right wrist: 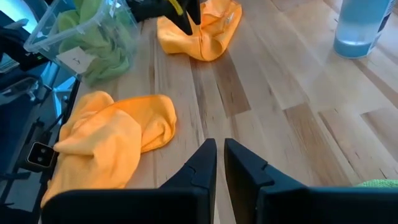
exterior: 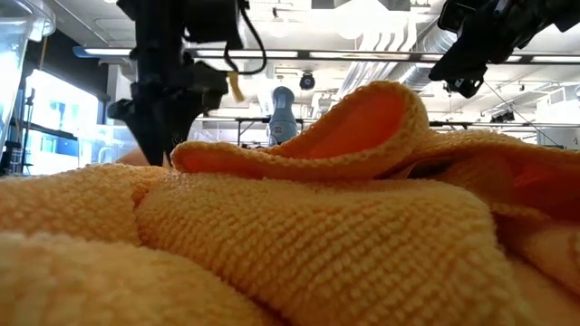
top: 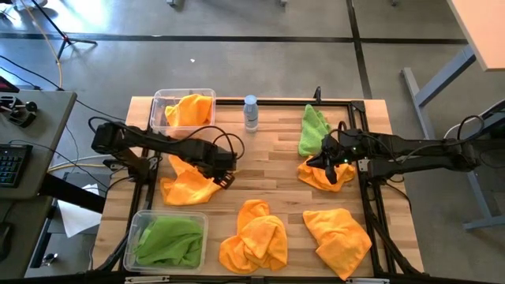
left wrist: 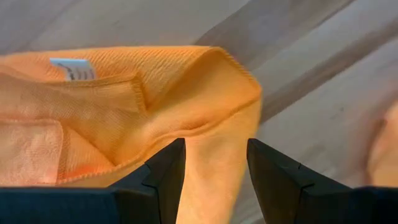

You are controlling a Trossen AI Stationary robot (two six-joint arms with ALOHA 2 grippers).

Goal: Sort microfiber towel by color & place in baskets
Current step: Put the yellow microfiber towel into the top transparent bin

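Observation:
An orange towel (top: 188, 185) lies crumpled on the table at the left. My left gripper (left wrist: 214, 149) points down over it, open, with a raised fold of the towel between its fingers. My right gripper (right wrist: 221, 146) is shut and empty, held above the table over another orange towel (top: 319, 175) at the right; a green towel (top: 313, 130) lies just beyond that one. The far-left basket (top: 162, 99) holds an orange towel (top: 189, 109). The near-left basket (top: 138, 217) holds a green towel (top: 167, 241). Two more orange towels (top: 254, 237) (top: 338, 235) lie near the front edge. My left gripper comes from above, pointing down, with one finger (left wrist: 166, 171) on each side of a raised fold (left wrist: 211, 118) of the orange towel. The towel lies on the table. Whether the fingers touch the cloth, I cannot tell.
A small clear water bottle (top: 251, 113) stands at the far middle of the table. A black frame (top: 364, 197) runs along the table's edges. Bare wood (top: 268, 170) lies between the two arms. In the low view an orange towel (exterior: 299, 244) fills the foreground.

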